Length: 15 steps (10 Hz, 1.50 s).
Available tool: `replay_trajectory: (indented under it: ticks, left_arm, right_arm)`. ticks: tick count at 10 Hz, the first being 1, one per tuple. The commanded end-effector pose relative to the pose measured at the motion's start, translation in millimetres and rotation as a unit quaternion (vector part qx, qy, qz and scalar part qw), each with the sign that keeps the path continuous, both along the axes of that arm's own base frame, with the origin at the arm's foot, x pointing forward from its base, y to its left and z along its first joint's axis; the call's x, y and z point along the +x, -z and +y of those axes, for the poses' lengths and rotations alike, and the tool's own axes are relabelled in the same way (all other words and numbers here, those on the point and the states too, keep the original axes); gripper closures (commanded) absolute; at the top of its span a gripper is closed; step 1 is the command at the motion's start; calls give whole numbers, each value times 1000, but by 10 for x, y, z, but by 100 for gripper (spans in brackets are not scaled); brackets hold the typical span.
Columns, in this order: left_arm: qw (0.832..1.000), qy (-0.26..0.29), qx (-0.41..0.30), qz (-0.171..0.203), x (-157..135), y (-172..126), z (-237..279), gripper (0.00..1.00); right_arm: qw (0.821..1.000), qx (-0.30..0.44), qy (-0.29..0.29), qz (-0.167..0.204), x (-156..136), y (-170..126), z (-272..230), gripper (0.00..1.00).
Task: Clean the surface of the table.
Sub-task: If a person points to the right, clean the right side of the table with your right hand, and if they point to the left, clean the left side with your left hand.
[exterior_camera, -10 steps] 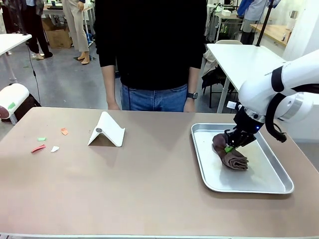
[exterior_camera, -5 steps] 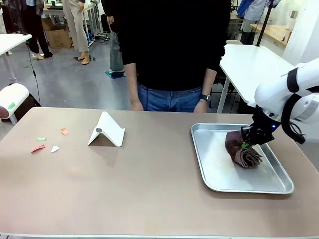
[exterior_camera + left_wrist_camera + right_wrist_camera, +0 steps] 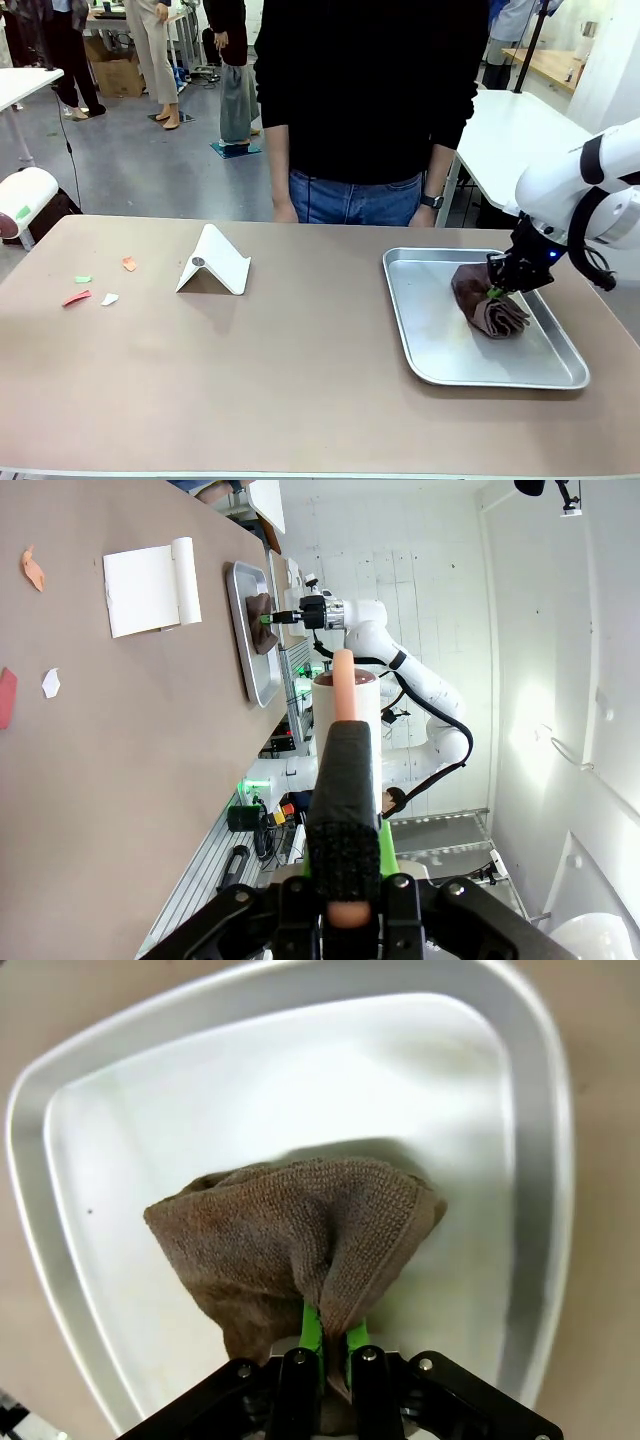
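One broad table (image 3: 300, 400) held a tray (image 3: 440, 360), where the right end effector (image 3: 493, 292) pinched a brown cloth (image 3: 480, 312). Scraps (image 3: 77, 297) lay well left of the tray, seemingly nearer the left end effector (image 3: 345, 742), clamped on a lint roller's handle.

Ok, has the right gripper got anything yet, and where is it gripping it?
Yes: the right gripper is shut on the brown cloth, pinching a bunched fold near its middle, over the metal tray.
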<state>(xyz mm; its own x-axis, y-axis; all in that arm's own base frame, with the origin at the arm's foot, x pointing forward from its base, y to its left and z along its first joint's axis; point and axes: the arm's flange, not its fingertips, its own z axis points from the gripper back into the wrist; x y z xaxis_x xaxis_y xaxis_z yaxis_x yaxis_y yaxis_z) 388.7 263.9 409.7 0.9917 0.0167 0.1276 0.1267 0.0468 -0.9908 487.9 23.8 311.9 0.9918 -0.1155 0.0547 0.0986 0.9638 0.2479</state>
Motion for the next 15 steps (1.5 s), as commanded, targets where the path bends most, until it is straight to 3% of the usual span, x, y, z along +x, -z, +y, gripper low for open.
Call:
replay_trajectory:
  ticks: [1,7,11,13,15]
  left_arm:
    - [1000,1,-3,0,-36,-40,16,100]
    - [1000,1,-3,0,-36,-40,16,100]
    - [1000,1,-3,0,-36,-40,16,100]
    - [1000,1,-3,0,-36,-40,16,100]
    - [1000,1,-3,0,-36,-40,16,100]
  right_arm:
    - [999,38,-29,4,-49,56,174,90]
    - [987,65,-143,13,-71,-39,855,90]
    - [987,61,-149,12,-87,-58,889,90]
    - [983,110,-146,8,-118,-261,695,90]
    - [964,226,-136,18,-200,-714,196,90]
